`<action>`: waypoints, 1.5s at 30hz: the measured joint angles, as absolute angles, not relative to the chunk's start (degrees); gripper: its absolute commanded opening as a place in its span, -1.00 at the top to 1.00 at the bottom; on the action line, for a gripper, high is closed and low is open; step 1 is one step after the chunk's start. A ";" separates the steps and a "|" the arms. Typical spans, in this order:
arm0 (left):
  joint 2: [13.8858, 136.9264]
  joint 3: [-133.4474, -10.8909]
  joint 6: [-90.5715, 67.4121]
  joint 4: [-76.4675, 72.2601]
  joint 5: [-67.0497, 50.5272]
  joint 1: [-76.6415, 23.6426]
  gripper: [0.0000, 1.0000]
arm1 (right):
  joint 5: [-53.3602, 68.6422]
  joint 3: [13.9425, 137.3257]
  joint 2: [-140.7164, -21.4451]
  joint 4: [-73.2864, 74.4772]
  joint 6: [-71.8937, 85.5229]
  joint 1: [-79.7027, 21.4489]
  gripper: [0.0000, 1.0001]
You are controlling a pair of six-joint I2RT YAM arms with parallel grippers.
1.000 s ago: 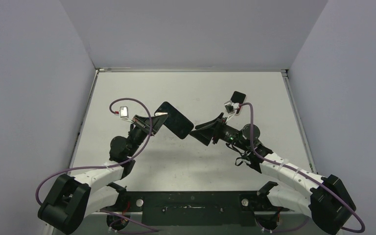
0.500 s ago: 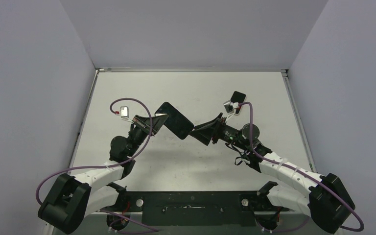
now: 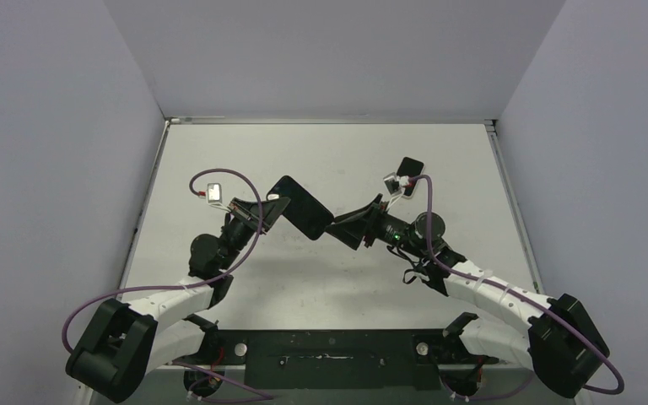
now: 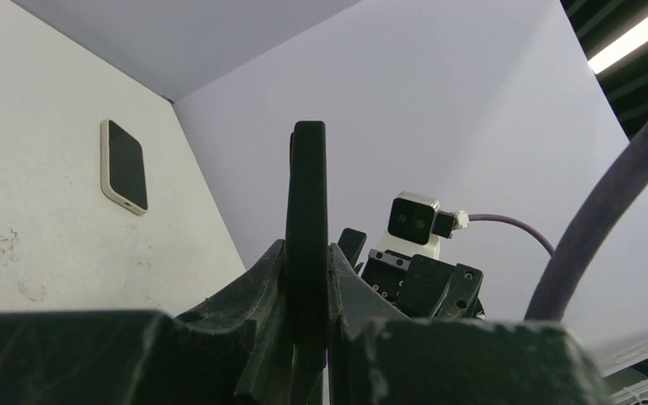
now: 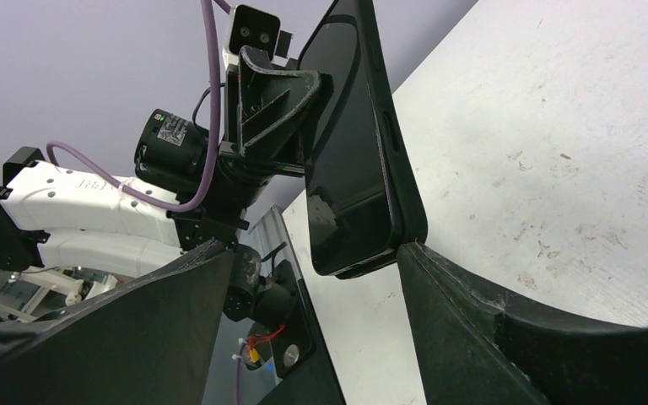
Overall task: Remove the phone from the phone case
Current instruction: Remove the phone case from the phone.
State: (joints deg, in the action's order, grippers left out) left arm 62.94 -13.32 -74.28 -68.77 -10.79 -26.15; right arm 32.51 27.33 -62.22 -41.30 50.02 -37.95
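Change: my right hand [image 3: 343,226] had crept a bit closer, so the phone [image 3: 302,207] had its low end between my fingers | Means: nearly ready to pull, phone not out of the case [image 5: 391,152] yet | Hands: right spread wide, gripping nothing; left hand [image 3: 272,205] pinched tight on the cased phone, up above the table [image 3: 321,287].

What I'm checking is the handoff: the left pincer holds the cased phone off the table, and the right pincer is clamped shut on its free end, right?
Not quite: the right pincer is open, its fingers either side of the free end of the phone; the right wrist view shows it. The left pincer does hold it off the table.
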 measured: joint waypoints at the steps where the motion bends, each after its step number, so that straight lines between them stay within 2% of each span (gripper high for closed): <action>1: 62.96 -13.34 -74.28 -68.79 -10.76 -26.13 1.00 | 32.56 27.35 -62.48 -41.54 50.02 -37.95 -0.47; 17: 64.47 -13.87 -77.17 -73.14 -11.62 -25.85 1.00 | 34.30 29.76 -67.20 -42.59 49.78 -36.99 -0.45; 29: 63.92 -16.43 -71.22 -72.58 -10.81 -28.75 1.00 | 35.35 30.79 -69.80 -43.29 50.22 -35.77 -0.08; 36: 60.66 -17.32 -63.40 -65.63 -8.69 -30.13 1.00 | 35.59 30.87 -72.05 -43.83 51.13 -35.64 0.12; 45: 56.66 -20.62 -53.84 -53.34 -4.62 -31.44 1.00 | 36.21 30.87 -72.05 -43.86 52.29 -35.59 0.22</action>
